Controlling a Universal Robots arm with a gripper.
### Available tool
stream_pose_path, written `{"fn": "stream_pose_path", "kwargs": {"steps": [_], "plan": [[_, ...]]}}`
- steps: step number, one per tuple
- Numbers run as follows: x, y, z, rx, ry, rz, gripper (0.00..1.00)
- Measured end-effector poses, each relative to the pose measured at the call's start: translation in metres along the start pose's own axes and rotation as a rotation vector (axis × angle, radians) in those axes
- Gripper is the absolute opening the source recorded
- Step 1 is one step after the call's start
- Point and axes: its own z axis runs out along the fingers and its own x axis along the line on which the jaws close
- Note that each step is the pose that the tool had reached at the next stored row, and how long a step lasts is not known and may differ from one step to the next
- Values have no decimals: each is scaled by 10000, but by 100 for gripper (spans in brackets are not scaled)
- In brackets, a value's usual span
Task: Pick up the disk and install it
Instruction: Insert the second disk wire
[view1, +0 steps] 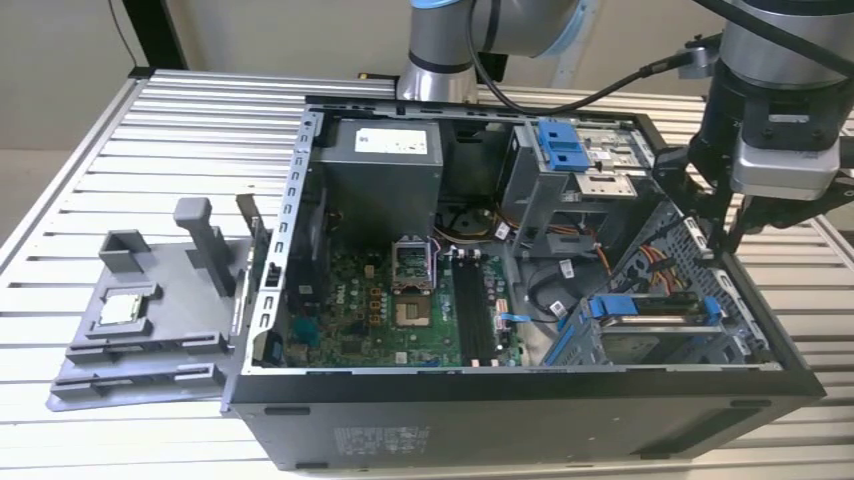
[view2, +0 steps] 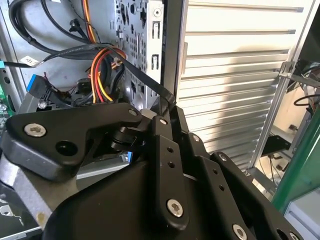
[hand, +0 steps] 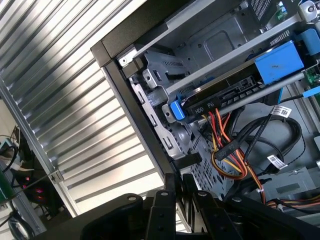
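Disk, blue-framed, seated in drive bay at lower right of open computer case. White-lettered connector attached. White label seen on power supply. End effector clenched, empty, at case's right edge.

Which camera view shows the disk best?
The exterior view: the disk sits in its bay, blue frame at both ends. The first wrist view shows its cabled end; the second wrist view adds nothing sure.
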Motion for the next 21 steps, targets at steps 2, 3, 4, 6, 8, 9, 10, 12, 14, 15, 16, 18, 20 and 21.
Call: {"fn": "stream_pose_path", "kwargs": {"steps": [2, 3, 4, 6, 8, 9, 10, 12, 14, 15, 16, 18, 20, 21], "plan": [[0, 0, 0, 0, 0, 0, 100], [1, 0, -2, 0, 0, 0, 100], [2, 0, -5, 0, 0, 0, 100], [3, -1, -8, 0, 0, 0, 100], [3, -2, -10, 1, 0, 1, 100], [4, -2, -12, 1, -1, 1, 100], [4, -2, -13, 0, 0, 1, 100], [5, -2, -15, 1, 0, 0, 100], [6, -3, -17, -1, 1, 0, 0], [6, -3, -17, -1, 1, 0, 0], [6, -3, -17, -1, 1, 0, 0], [10, 4, -19, 0, 0, 0, 0], [21, 18, -26, 10, -6, 5, 0], [40, 38, -41, 29, -17, 17, 0]]}}
